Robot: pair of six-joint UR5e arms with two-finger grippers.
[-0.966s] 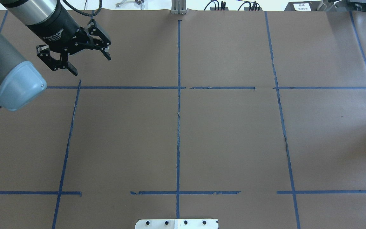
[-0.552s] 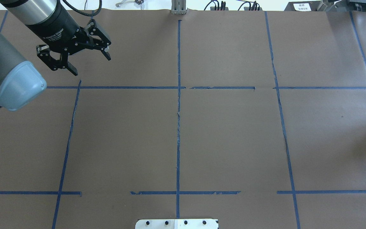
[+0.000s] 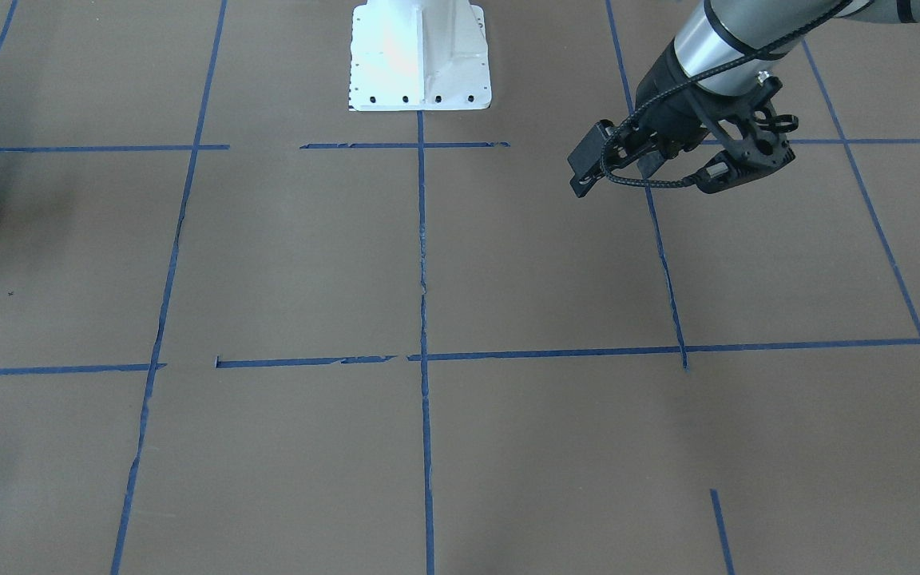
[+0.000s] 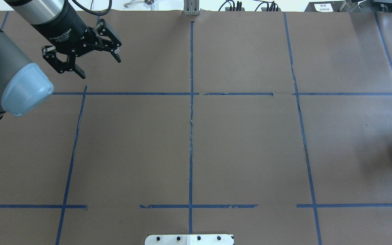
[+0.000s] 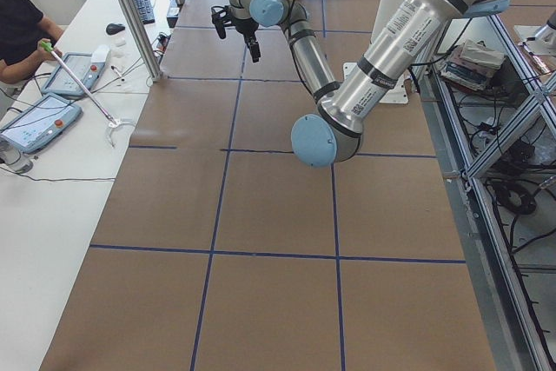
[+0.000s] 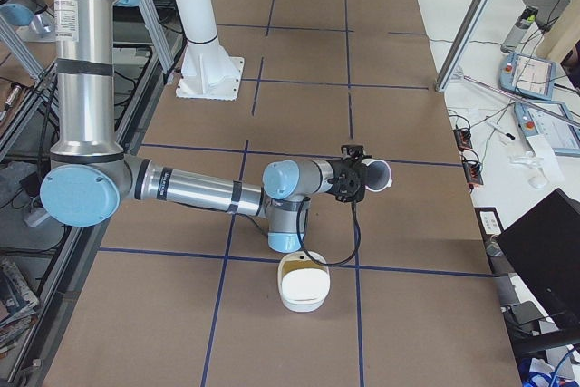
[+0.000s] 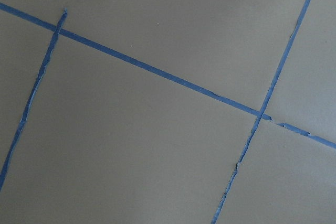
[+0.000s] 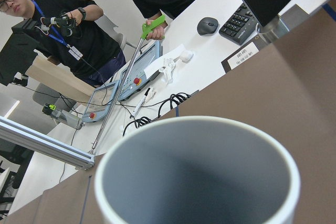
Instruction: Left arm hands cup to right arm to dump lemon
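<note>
Cup (image 6: 378, 173) hangs at the tip of the right gripper (image 6: 355, 178), above the table (image 4: 250, 143) near its right end. It is tilted, with the mouth still turned mostly up. This gripper shows only in the side view, so I cannot tell how wide its jaws stand, though the cup rests on nothing else. The left gripper (image 4: 99, 68) is at the far left, jaws wide apart and holding nothing, well apart from the cup. I judge that the hand-over is done and the step in hand is the dumping by the right arm (image 6: 190, 189). To do it well, the mouth should be above the wanted landing place before the roll starts. The wrist should then roll slowly until the mouth points down, not only sideways, because a small piece can lodge on the lower wall. The grip must not loosen during the roll, since the mug looks smooth. As for containers, the wrist view looks straight into the cup, and the grey inside that shows holds nothing. The deep part is dim and the lemon shows in no view, so I cannot tell where it is. A cream bowl (image 6: 304, 285) stands on the table beside the right arm's bent joint, nearer to the right end than the cup and not under its mouth. What is in it I cannot tell.
</note>
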